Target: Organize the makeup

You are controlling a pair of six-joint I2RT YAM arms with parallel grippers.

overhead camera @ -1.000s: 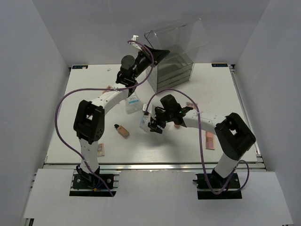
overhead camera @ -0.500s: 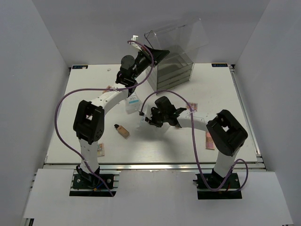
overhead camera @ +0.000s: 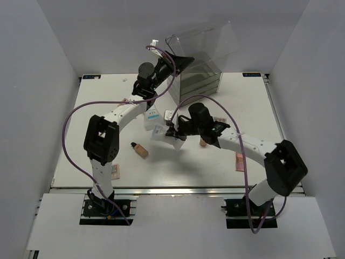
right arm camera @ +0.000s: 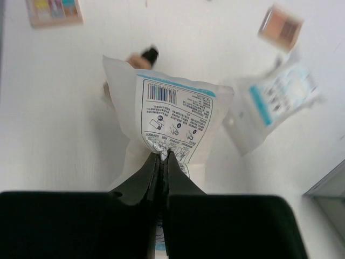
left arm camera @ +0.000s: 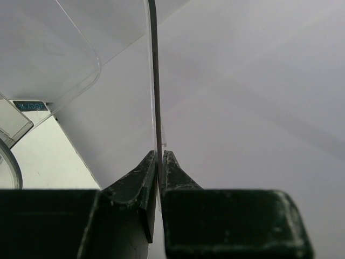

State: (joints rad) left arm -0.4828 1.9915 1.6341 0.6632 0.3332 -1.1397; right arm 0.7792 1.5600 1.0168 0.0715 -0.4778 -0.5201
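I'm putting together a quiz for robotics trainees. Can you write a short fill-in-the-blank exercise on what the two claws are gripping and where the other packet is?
1. The packet gripped in the right claw is white with ____ print.
2. The left claw pinches the clear lid of the acrylic box, holding it ____.
3. The second packet is in neither claw; it lies on the ____.

Missing words: blue; open; table.

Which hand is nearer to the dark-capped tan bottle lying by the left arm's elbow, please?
Right. The right hand, clamping a white packet, hovers close by, right of the tan bottle; the left hand is far back, pinching the clear box's lid.
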